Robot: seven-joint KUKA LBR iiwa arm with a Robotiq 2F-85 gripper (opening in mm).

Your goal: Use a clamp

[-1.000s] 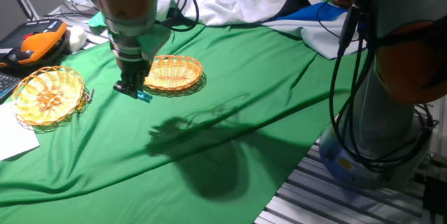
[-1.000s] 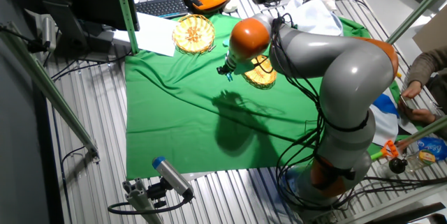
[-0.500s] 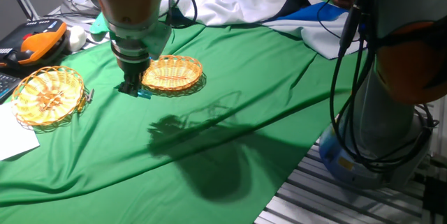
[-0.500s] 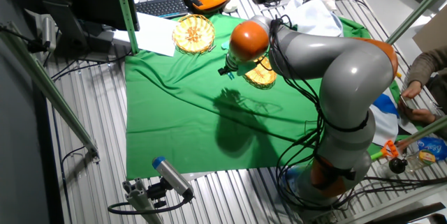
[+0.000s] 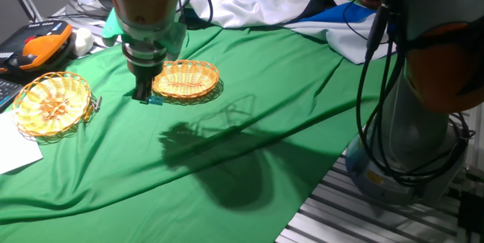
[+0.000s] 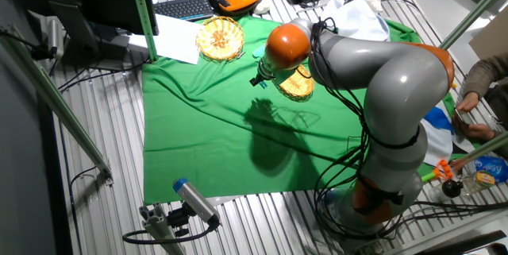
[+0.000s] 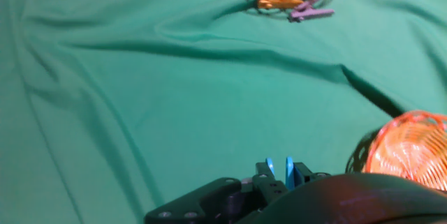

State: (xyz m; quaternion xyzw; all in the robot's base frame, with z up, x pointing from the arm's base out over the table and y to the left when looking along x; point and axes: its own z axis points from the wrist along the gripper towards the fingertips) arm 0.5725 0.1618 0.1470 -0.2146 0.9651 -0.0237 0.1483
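My gripper is shut on the small teal clamp, holding it well above the green cloth just left of the near wicker basket. In the other fixed view the gripper hangs between the two baskets. In the hand view the clamp's two blue prongs stick out from between the black fingers at the bottom edge, pointing over bare cloth.
A second wicker basket stands at the left with a small purple clip on its rim; that clip also shows in the hand view. The near basket is at the hand view's right. Pendant, paper and folded cloths border the cloth.
The gripper with the clamp has shifted slightly back and to the right, closer to the near basket. The baskets and the purple clip have not moved.
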